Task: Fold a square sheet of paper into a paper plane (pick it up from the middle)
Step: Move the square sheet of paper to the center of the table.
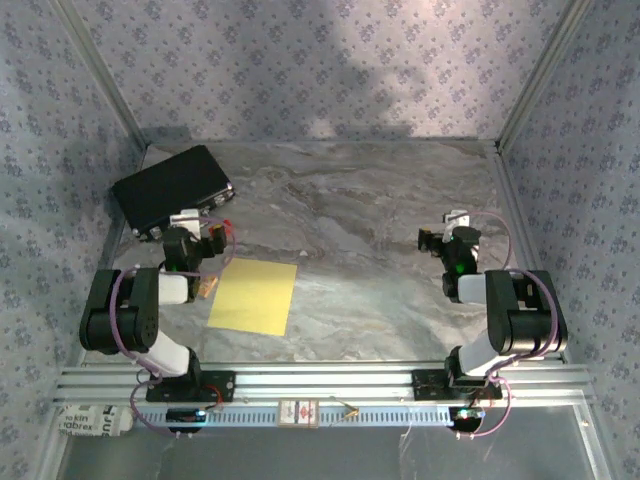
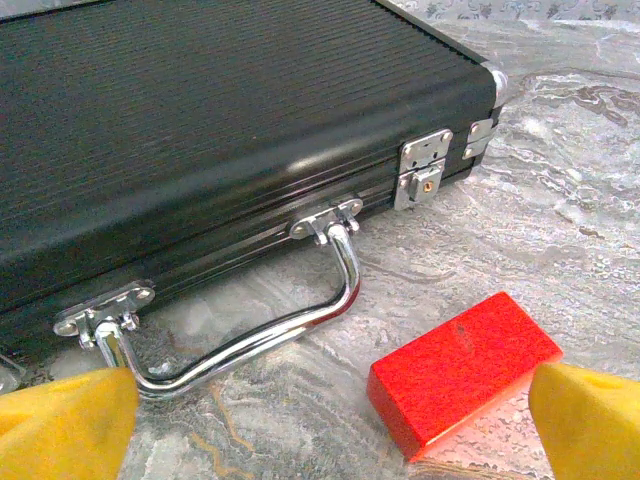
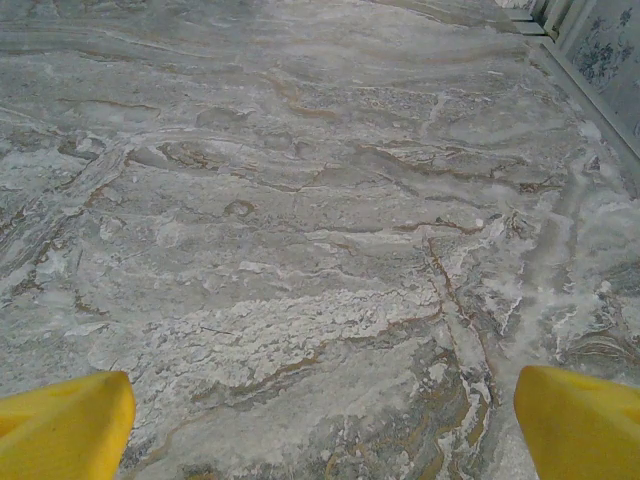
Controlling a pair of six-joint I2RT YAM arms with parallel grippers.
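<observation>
I see a plain yellow sheet (image 1: 253, 296), a ribbed black case (image 2: 200, 130), a red block (image 2: 460, 370), a grey-brown veined table (image 3: 300, 200) and blue-grey flowered walls (image 1: 300, 60).

A grey marbled table (image 1: 380, 220) carries four things, all on its left half: a black case (image 1: 170, 190) flat at the far corner, a small red block (image 2: 462, 368) just off its chrome handle (image 2: 352, 272), and the square sheet of paper (image 1: 254, 296) lying flat nearer in with a small orange-brown block beside it.

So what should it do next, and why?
Probably swing the left arm over the middle of the square sheet of paper and lower it. The sheet lies flat and unfolded right beside that arm, whose open jaws now face the black case and red block instead.
</observation>
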